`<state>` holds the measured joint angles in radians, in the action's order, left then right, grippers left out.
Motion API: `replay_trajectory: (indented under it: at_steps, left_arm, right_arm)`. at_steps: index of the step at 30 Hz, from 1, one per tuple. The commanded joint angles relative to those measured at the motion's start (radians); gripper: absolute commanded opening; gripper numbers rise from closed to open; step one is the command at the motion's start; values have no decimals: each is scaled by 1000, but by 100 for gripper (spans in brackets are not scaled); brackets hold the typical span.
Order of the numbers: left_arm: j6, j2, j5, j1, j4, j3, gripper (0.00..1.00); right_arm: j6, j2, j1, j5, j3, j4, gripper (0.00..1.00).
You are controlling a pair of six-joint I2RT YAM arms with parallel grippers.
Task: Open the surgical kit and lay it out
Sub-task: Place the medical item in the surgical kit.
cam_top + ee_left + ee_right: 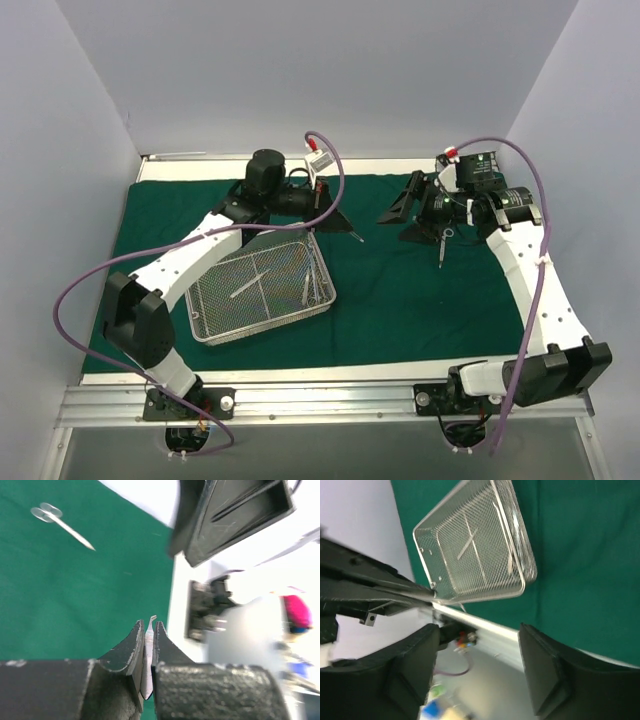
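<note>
Cloth point(420, 300) spread, scissors point(60, 522) laid out right; left gripper point(146, 647) clamps slim instrument point(148, 632), right gripper point(480, 635) open, empty; more left in tray point(265, 322)

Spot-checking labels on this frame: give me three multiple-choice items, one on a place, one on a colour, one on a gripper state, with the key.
1. Where is the wire-mesh tray?
A) on the cloth, on the left arm's side
B) off the cloth
C) hanging in the air

2. What colour is the cloth?
A) blue
B) dark green
C) white

3. How is the left gripper?
A) open and empty
B) shut on the tray's rim
C) shut on a slim silver instrument

Key: 1 A, the top view shows it resting on the cloth by the left arm. 2 B, it is green in every view. 3 C, the left wrist view shows the jaws pinching the instrument.
</note>
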<state>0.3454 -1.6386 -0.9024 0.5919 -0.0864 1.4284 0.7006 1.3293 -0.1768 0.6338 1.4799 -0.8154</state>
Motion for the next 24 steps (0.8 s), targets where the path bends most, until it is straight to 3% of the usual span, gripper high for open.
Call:
replay_trajectory:
  at_steps: [1,6,11,15,24]
  left_arm:
    - [223,36,-115,6,-13,17,2]
    - [555,63,-89,-1,27,-71,2]
    - [552,95,-62,-1,-91,-46,2]
    - [625,86,-72,0,-44,-54,2]
    - [688,91,-92,2,16,-72,2]
  right_arm:
    - [-260,-91,-42,-31,20,159,62]
    - [-346,-137,-174,-133,37,229,58]
    - [-450,-91,-349,-194,100,121,57]
    - [-500,-62,-457,-259,112,55,52]
    - [-555,19,-520,-394,157,-13,43]
